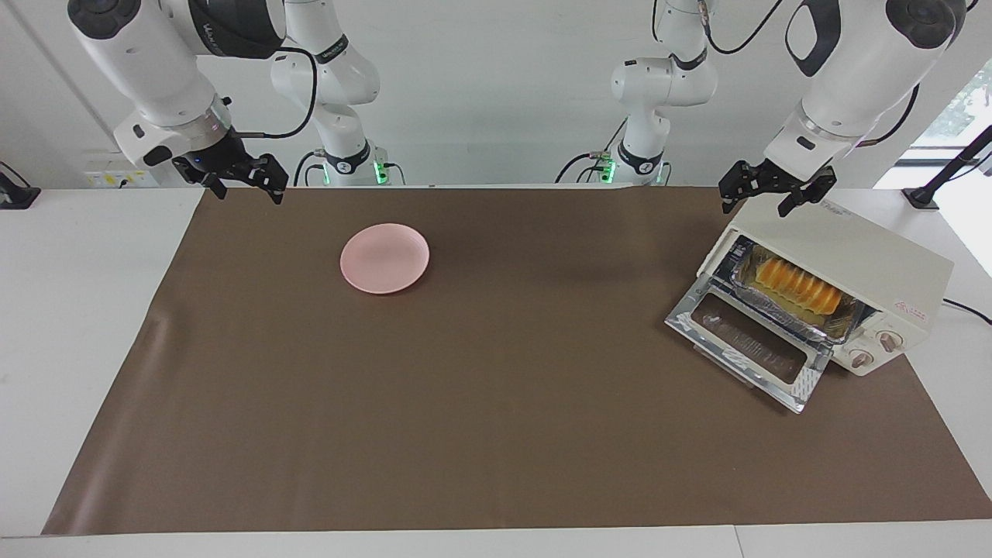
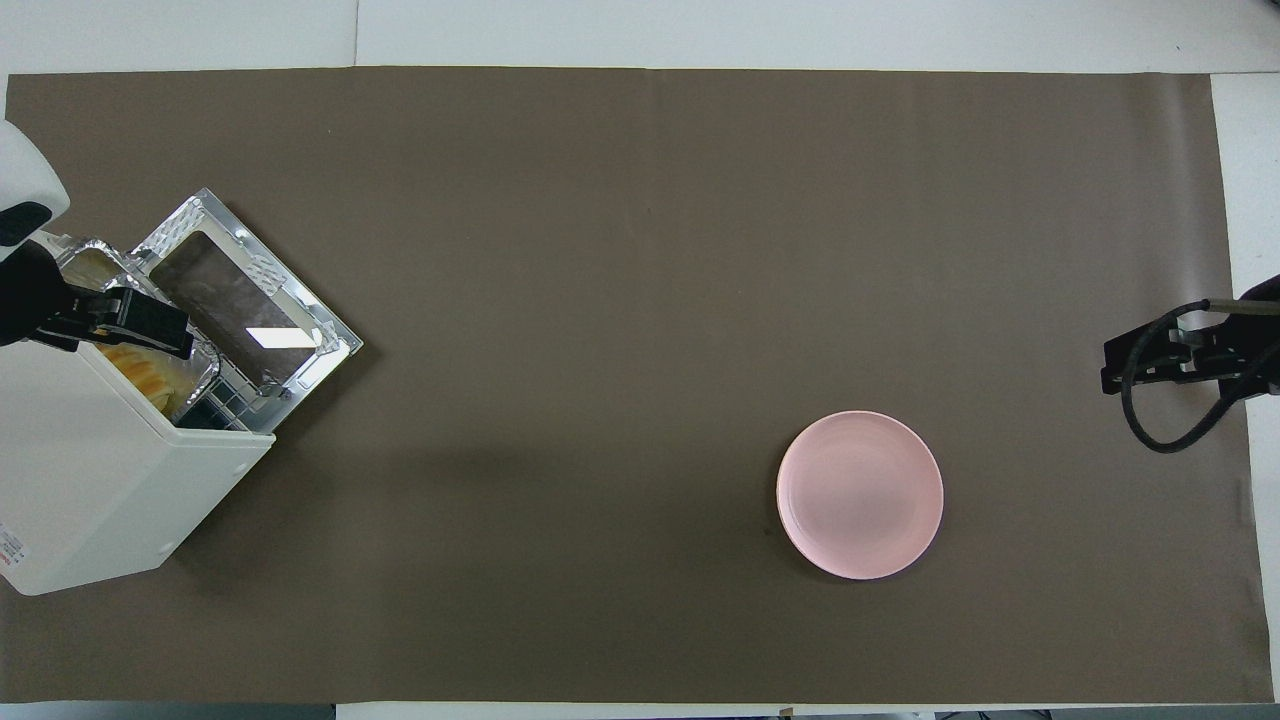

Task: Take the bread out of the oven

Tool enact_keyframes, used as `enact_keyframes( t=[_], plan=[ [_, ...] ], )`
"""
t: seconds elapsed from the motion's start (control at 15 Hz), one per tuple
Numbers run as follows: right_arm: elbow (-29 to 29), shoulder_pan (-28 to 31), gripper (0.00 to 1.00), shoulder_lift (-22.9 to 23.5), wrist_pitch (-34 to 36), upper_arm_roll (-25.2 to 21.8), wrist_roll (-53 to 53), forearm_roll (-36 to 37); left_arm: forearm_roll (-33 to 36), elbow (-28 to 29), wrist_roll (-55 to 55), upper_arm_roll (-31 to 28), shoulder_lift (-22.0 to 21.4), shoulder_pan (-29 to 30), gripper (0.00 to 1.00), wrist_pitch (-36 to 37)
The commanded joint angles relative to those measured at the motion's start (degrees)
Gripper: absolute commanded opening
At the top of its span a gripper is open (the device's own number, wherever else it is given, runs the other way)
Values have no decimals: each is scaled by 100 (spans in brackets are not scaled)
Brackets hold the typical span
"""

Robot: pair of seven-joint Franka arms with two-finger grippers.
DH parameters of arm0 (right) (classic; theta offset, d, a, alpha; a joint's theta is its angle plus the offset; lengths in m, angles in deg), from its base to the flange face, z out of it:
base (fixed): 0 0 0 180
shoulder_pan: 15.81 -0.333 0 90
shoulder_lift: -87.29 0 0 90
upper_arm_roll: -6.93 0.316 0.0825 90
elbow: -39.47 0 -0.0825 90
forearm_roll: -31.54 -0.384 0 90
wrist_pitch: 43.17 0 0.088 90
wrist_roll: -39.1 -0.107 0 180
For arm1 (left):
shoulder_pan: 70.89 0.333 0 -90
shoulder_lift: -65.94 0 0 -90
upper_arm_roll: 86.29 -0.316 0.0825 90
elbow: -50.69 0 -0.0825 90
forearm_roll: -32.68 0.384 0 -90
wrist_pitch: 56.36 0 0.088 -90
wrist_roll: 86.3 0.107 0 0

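Note:
The cream-white oven (image 1: 860, 260) stands at the left arm's end of the table with its glass door (image 1: 744, 341) folded down open. The orange-yellow ridged bread (image 1: 798, 285) lies in a crinkled foil tray (image 1: 775, 310) on the rack inside. From overhead, the oven (image 2: 100, 480) and part of the bread (image 2: 150, 372) show. My left gripper (image 1: 775, 194) hangs open and empty in the air over the oven's top edge, and it appears overhead (image 2: 130, 320) above the tray. My right gripper (image 1: 246, 182) waits open and empty over the mat's edge at the right arm's end (image 2: 1115, 365).
A pink plate (image 1: 384, 258) sits empty on the brown mat (image 1: 496, 434), toward the right arm's end and near the robots; it also shows overhead (image 2: 860, 495). The oven's two knobs (image 1: 876, 349) face away from the robots.

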Motion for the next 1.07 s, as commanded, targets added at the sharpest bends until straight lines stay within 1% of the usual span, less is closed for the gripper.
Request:
enact_keyframes(
  t=[0.0, 0.53, 0.67, 0.8, 0.93, 1.0],
  plan=[
    [-124, 50, 100, -125, 7, 32, 95, 38, 99, 57, -129, 32, -106, 17, 100, -45],
    [-124, 50, 100, -125, 7, 32, 95, 38, 99, 48, -112, 23, -132, 34, 100, 35],
    [-124, 50, 100, -125, 7, 32, 95, 38, 99, 127, -146, 15, -185, 34, 100, -26],
    [-124, 50, 100, -125, 7, 32, 95, 38, 99, 171, -583, 14, -176, 52, 100, -245],
    [-124, 50, 100, -125, 7, 32, 95, 38, 82, 75, -902, 6, -36, 87, 100, -256],
    [-124, 50, 100, -125, 7, 32, 95, 38, 91, 5, -955, 6, 156, 87, 100, -238]
  ],
)
